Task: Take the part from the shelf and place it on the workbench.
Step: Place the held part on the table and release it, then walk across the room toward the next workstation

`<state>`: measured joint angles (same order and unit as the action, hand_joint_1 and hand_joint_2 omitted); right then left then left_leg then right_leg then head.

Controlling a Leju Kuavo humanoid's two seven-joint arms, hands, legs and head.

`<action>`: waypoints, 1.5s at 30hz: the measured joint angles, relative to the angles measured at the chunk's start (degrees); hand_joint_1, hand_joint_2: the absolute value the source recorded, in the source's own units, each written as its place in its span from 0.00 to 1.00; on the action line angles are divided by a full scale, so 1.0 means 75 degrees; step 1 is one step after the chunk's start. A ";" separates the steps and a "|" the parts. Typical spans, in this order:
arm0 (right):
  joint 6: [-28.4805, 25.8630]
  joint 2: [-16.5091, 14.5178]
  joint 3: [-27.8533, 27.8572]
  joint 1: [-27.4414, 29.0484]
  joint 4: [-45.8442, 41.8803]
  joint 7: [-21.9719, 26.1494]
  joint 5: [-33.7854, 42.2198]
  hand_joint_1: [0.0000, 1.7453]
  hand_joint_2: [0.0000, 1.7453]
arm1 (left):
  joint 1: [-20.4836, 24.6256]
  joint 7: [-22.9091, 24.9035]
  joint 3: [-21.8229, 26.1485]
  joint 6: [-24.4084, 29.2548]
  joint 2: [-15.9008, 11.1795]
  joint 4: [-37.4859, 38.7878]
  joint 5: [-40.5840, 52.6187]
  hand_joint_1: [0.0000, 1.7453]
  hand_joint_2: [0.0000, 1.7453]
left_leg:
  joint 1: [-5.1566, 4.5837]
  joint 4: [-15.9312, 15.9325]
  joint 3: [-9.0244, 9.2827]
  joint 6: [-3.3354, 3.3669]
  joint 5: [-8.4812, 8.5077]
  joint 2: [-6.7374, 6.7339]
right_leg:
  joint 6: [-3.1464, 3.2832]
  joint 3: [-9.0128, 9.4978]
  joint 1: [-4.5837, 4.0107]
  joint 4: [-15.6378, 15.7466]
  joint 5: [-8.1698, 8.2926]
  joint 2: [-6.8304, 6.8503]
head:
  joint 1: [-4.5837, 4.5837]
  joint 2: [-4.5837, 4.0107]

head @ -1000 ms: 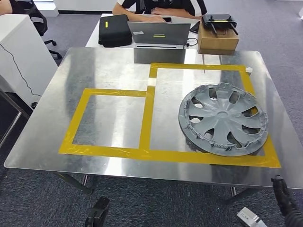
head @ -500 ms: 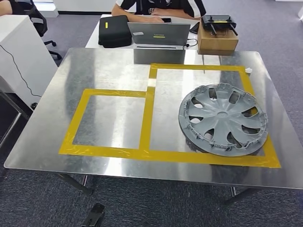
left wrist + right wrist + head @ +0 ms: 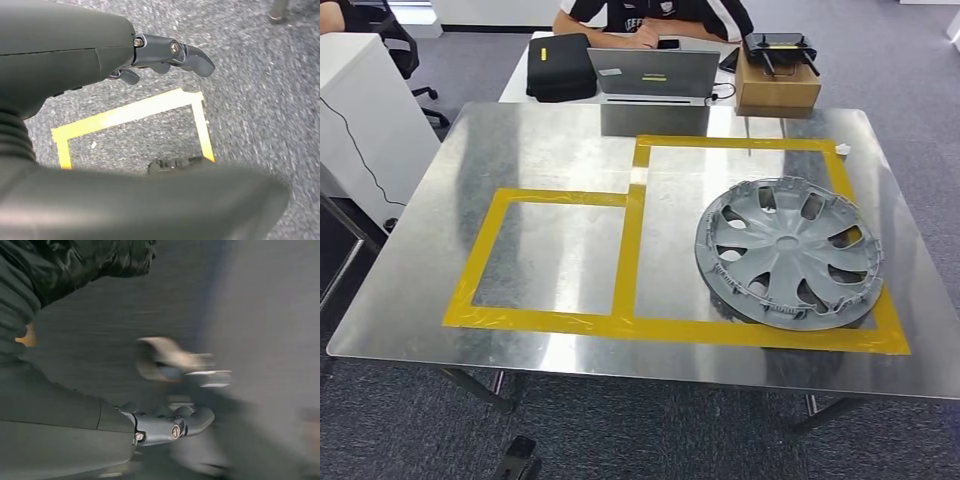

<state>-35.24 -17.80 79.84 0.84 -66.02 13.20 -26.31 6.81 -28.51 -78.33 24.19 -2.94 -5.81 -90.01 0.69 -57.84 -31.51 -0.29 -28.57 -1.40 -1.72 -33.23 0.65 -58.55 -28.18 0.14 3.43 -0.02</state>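
Grey carpet floor (image 3: 901,70), white cabinet (image 3: 365,110) beside a black chair (image 3: 399,40).

The grey spoked wheel cover (image 3: 789,251) lies apparently flat on the workbench (image 3: 546,150), inside the right-hand yellow-taped square.

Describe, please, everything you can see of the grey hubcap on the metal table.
The hubcap is a round grey disc that looks like plastic, with curved spokes, openings between them and a small centre hub. Clips line its rim. It lies flat on the workbench, in the larger yellow-taped rectangle, overlapping the tape at its right side. No hand touches it.
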 joint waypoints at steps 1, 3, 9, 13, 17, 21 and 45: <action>-0.0210 0.0009 0.0112 -0.0101 0.0788 -0.0124 -0.0060 0.00 1.00 | -0.0015 0.0034 0.0058 0.0063 0.0001 0.0000 0.0000 0.00 1.00 | 0.0003 0.0001 0.0000 -0.0003 -0.0002 -0.0002 | 0.0004 0.0002 -0.0002 0.0000 -0.0003 -0.0003 | -0.0001 0.0000; -0.0400 0.0009 0.0198 -0.0258 0.2098 -0.0306 -0.0124 0.00 1.00 | -0.0039 0.0079 0.0176 0.0150 0.0004 0.0000 0.0000 0.00 1.00 | 0.0006 0.0002 0.0003 -0.0011 -0.0007 -0.0007 | 0.0012 0.0004 -0.0005 -0.0001 -0.0007 -0.0010 | 0.0002 0.0000; -0.0413 0.0064 0.0208 -0.0524 0.4140 -0.0380 -0.0153 0.00 1.00 | -0.0078 0.0097 0.0343 0.0190 0.0004 0.0000 0.0000 0.00 1.00 | 0.0012 0.0003 0.0025 -0.0020 -0.0002 -0.0008 | 0.0018 0.0015 -0.0011 -0.0004 -0.0010 -0.0006 | 0.0001 -0.0001; -0.0413 0.0122 0.0208 -0.0579 0.4724 -0.0379 -0.0153 0.00 1.00 | -0.0083 0.0105 0.0422 0.0215 0.0002 0.0000 0.0000 0.00 1.00 | 0.0010 0.0002 0.0026 -0.0020 -0.0004 -0.0008 | 0.0018 0.0018 -0.0009 -0.0004 -0.0010 -0.0005 | 0.0001 -0.0001; -0.0413 0.0163 0.0208 -0.0614 0.5031 -0.0379 -0.0153 0.00 1.00 | -0.0083 0.0108 0.0461 0.0233 -0.0002 0.0000 0.0000 0.00 1.00 | 0.0006 0.0001 0.0025 -0.0018 -0.0007 -0.0008 | 0.0018 0.0017 -0.0005 -0.0004 -0.0011 -0.0004 | 0.0001 0.0000; -0.0413 0.0193 0.0206 -0.0626 0.5193 -0.0409 -0.0185 0.00 1.00 | -0.0084 0.0111 0.0467 0.0239 -0.0004 0.0000 0.0000 0.00 1.00 | 0.0006 0.0002 0.0025 -0.0018 -0.0009 -0.0008 | 0.0018 0.0017 -0.0004 -0.0004 -0.0011 -0.0004 | 0.0001 -0.0001; 0.1290 0.0428 -0.0049 -0.0622 0.6211 -0.0016 -0.1160 1.00 1.00 | -0.0127 0.0021 0.0661 0.0255 -0.0002 0.0000 0.0000 0.00 1.00 | 0.0004 0.0002 0.0027 -0.0022 -0.0012 -0.0008 | 0.0019 0.0019 -0.0002 -0.0004 -0.0012 -0.0003 | 0.0001 -0.0001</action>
<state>-25.56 -14.59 79.47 -3.83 -19.44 13.08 -35.01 5.86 -28.35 -73.38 26.10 -2.96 -5.81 -90.01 0.72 -57.83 -31.30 -0.46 -28.66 -1.46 -1.58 -33.09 0.64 -58.58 -28.27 0.11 3.43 -0.03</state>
